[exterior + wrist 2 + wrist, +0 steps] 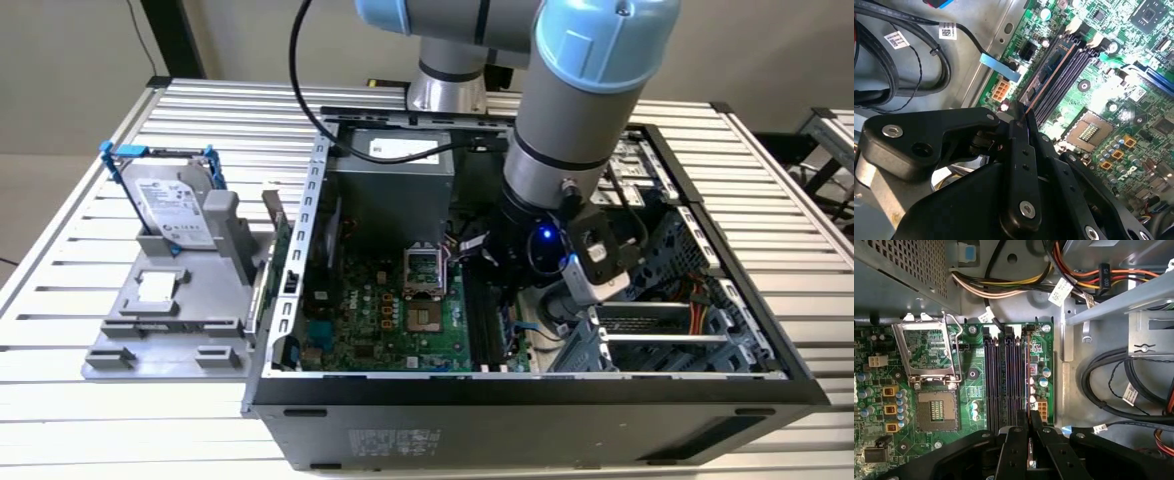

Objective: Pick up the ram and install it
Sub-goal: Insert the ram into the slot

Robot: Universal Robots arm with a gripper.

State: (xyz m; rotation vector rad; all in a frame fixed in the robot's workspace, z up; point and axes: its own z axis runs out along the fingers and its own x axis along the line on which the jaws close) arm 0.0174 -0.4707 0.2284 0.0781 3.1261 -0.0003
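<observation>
Slatted metal table [80, 410] supports an open case [534, 395] with the motherboard [387, 320] exposed. Beside the case, on the exterior view's left, a hard drive [171, 205] stands upright in a grey fixture [160, 330]. The gripper [1028, 422] is lowered inside the case over the slots [1004, 380], next to the CPU socket [936, 412]. The jaws are closed on the ram [1046, 80], which is seen edge-on, standing in the outermost slot, farthest from the socket.
</observation>
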